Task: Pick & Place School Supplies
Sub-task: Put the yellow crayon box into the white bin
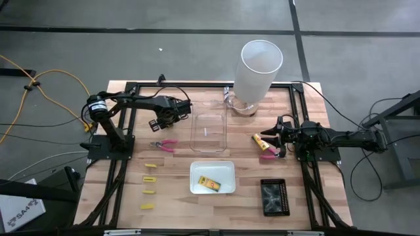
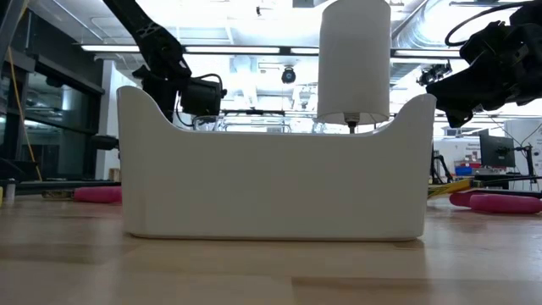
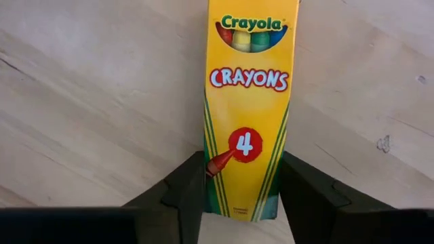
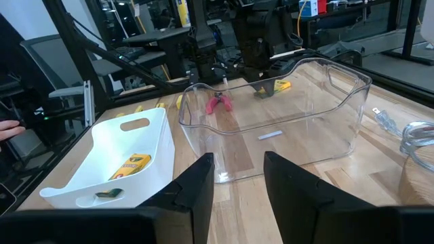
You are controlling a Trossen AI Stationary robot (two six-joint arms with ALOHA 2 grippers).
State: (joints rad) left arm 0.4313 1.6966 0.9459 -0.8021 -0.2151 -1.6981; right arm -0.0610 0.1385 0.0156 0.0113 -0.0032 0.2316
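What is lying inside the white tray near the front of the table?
Inside the white tray lies one yellow crayon packet. The low view's tray wall hides it.

**Trays, cylinder and cables on the wooden desk**

The light wooden desk (image 1: pixel 118 216) carries a clear plastic tray (image 1: pixel 209 132) lying between the two pincers. A white plastic tray (image 1: pixel 226 172) and a black rectangular tray (image 1: pixel 274 196) sit nearer the front edge. A tall white cylinder (image 1: pixel 257 72) stands behind the clear tray. A yellow cable (image 1: pixel 39 85) trails across the grey floor.
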